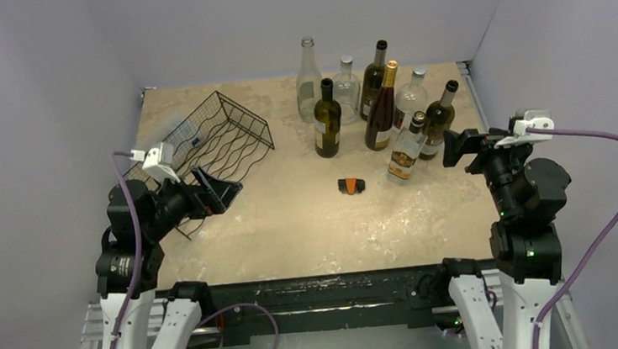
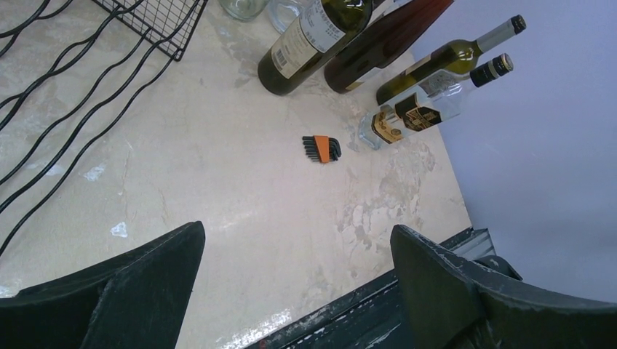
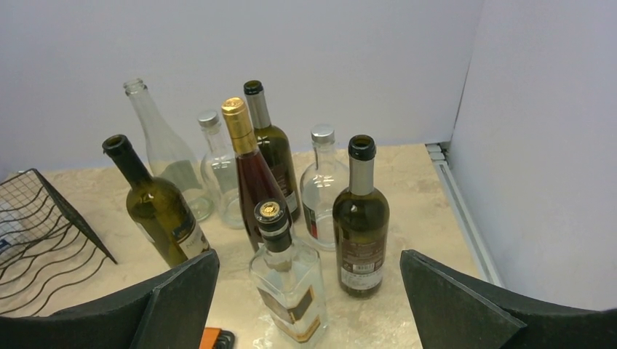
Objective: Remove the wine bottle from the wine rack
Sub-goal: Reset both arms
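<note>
Seemingly the removal is done: nothing is held by the black wire-mesh wine rack (image 1: pixel 217 132), glass wine bottles (image 1: pixel 380 111) are stood beside it; left gripper (image 2: pixel 297 233) and right gripper (image 3: pixel 307 256) are spread apart, only withdrawal is needed

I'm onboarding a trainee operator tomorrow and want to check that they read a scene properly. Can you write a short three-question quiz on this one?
1. True or false: a bottle lies in the wine rack.
2. How many bottles stand on the table? A) six B) eight C) ten
3. Fill in: the left end effector and the right end effector are both ____, holding nothing.

Key: 1 false, the rack holds no bottle; 2 B; 3 open.
</note>
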Controlling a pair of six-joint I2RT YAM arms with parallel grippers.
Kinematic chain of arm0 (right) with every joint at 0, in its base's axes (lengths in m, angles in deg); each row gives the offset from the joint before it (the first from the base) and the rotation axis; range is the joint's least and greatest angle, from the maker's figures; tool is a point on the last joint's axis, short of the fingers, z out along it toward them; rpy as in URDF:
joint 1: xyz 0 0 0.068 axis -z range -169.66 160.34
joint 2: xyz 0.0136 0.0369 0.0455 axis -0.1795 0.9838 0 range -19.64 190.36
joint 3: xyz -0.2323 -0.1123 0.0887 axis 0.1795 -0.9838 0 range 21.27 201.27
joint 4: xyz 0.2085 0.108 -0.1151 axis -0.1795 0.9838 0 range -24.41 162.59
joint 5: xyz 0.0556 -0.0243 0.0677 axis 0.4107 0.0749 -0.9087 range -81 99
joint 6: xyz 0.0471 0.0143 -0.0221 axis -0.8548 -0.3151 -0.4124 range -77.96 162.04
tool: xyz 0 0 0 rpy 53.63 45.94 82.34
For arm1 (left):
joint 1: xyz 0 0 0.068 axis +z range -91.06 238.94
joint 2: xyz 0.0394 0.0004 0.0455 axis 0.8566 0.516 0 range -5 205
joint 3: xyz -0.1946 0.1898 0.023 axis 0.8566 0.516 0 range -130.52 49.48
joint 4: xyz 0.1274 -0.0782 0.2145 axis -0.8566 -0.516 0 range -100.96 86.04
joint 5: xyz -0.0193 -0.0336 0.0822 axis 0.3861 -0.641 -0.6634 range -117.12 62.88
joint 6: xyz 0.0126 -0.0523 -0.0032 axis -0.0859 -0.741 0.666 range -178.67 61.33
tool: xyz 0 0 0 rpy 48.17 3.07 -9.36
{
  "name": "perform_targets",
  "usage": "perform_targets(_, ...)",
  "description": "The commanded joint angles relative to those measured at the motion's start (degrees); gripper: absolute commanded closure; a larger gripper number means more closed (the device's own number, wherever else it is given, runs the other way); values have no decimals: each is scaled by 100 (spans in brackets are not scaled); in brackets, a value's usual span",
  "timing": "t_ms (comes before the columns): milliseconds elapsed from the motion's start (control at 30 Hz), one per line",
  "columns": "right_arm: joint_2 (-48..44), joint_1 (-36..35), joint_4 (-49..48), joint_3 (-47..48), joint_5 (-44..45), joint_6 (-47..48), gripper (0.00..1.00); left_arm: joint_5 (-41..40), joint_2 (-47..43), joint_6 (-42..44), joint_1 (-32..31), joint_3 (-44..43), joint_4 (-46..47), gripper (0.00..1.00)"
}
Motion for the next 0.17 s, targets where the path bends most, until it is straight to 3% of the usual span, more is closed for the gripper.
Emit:
perform_targets(0, -69, 23, -201, -92, 106, 3, 1, 92, -90, -166, 32, -349, -138, 0)
perform_targets(133, -166, 23, -372, -194, 129, 87, 1, 86, -138, -161, 31, -419, -203, 0)
